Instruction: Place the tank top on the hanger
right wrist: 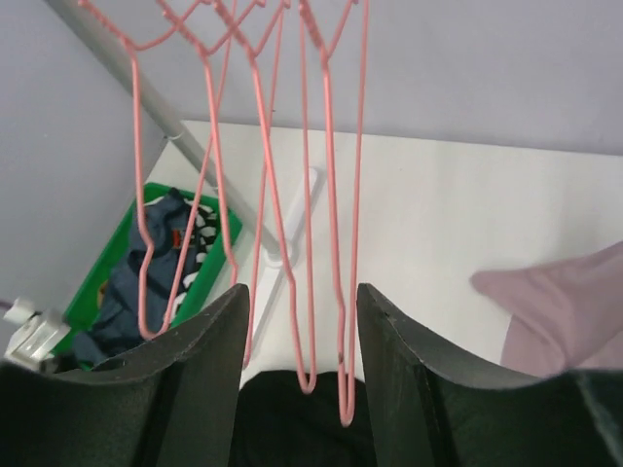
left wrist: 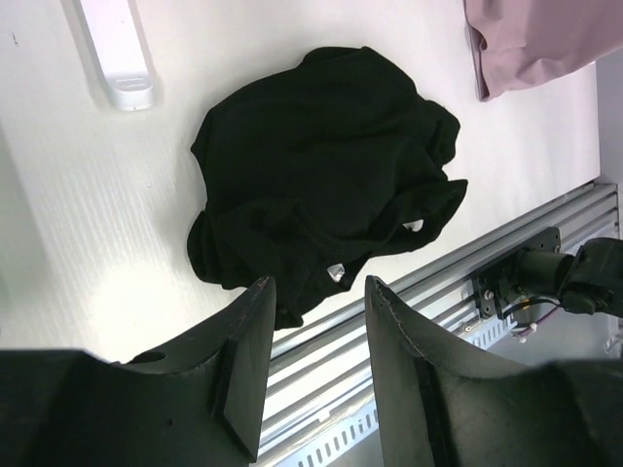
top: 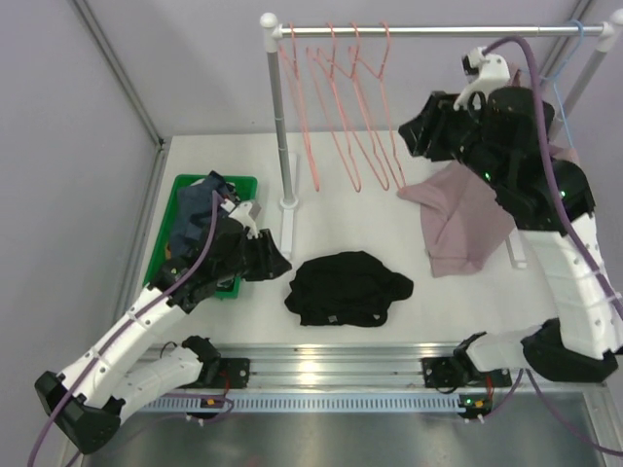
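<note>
Here the black tank top (top: 348, 288) lay crumpled on the table (top: 360, 222), left gripper (left wrist: 318, 290) above it, right gripper (right wrist: 297, 297) facing the hanging pink hangers (top: 355, 136), both grippers' fingers apart, empty

left arm (top: 127, 341) and right arm (top: 569, 282) in white shells with black joints, purple cable (top: 212, 233) along each, black bases on a silver slotted rail (top: 331, 365), matte black wedge fingers (left wrist: 243, 370) on left pincer (left wrist: 316, 292)

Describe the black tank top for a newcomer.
On the white table, just behind the middle of the metal front rail, the tank top lies crumpled. It alone is black: the pink top lies to its right, the blue-grey garment sits in the green bin.
</note>
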{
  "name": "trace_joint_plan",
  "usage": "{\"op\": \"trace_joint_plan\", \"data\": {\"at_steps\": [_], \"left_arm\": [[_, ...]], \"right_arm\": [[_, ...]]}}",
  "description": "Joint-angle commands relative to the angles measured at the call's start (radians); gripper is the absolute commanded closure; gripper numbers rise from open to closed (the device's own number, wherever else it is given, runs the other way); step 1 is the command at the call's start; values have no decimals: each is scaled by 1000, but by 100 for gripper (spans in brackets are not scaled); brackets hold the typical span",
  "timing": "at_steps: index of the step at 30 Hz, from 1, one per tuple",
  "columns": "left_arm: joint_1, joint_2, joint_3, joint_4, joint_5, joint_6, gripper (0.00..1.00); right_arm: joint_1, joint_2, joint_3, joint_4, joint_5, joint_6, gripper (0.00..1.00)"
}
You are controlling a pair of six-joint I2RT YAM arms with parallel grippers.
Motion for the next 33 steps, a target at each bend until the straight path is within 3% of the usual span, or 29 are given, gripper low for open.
{"op": "trace_joint_plan", "data": {"at_steps": [1,3,6,12,30,33], "left_arm": [[5,-12,58,-37,-14,29,53],[3,-12,67,-46,-14,36,53],[3,-16,86,-66,-21,47,53],[3,-15,95,-77,-16,59,52],[3,-21,60,-66,-11,38,53],[3,-24,58,-66,-13,32,53]], "right_arm": [[-58,171,195,3,-65,-111,52],[-66,280,340,-25,-67,-151,52],[-66,345,395,-16,-27,-194,51],[-66,373,320,27,51,-223,55],[-38,404,182,96,99,-268,67],[-32,402,173,104,120,-271,72]]}}
